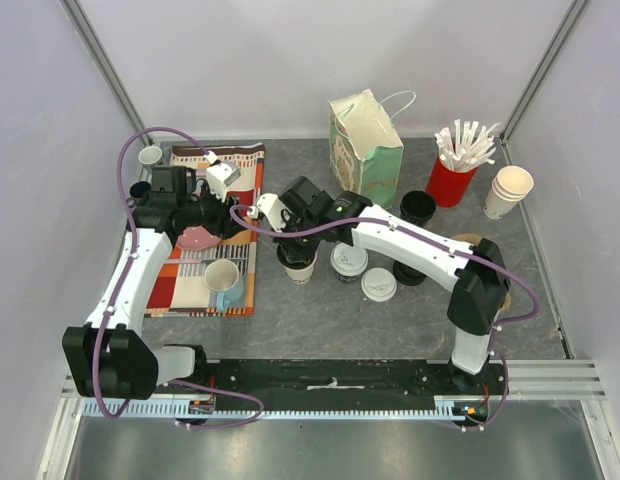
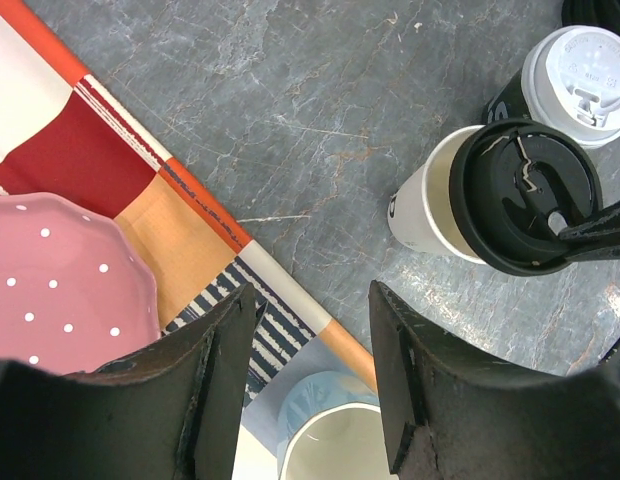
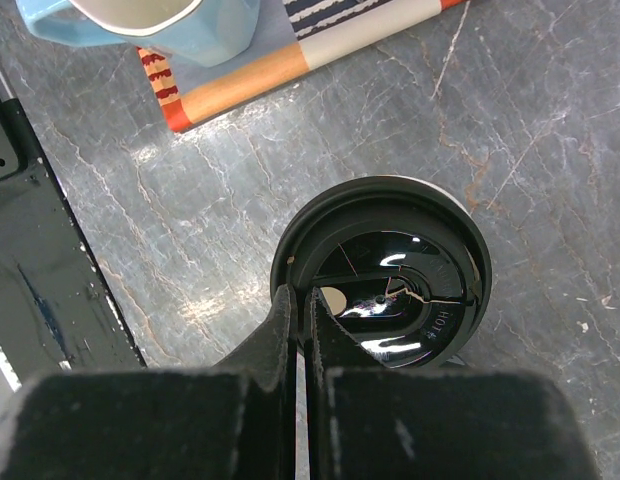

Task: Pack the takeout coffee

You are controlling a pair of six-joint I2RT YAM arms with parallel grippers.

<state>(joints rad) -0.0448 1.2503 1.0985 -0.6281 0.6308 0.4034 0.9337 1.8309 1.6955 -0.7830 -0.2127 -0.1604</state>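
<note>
One takeout coffee cup with a white sip lid stands mid-table, a loose white lid beside it; the cup shows in the left wrist view. Beside them stands a white paper cup (image 2: pixel 430 205) topped by a black lid (image 3: pixel 390 270). My right gripper (image 3: pixel 308 295) is shut on that lid's near rim, directly above the cup (image 1: pixel 298 266). My left gripper (image 2: pixel 312 300) hangs open over the striped mat (image 1: pixel 180 285), above a blue mug (image 2: pixel 335 440), with nothing between its fingers.
A green paper bag (image 1: pixel 365 140) with handles stands at the back centre. Right of it are a lidless black cup (image 1: pixel 417 207), a red cup of wrapped sticks (image 1: pixel 452 180) and stacked paper cups (image 1: pixel 507 190). A pink dotted plate (image 2: pixel 60 280) lies on the mat.
</note>
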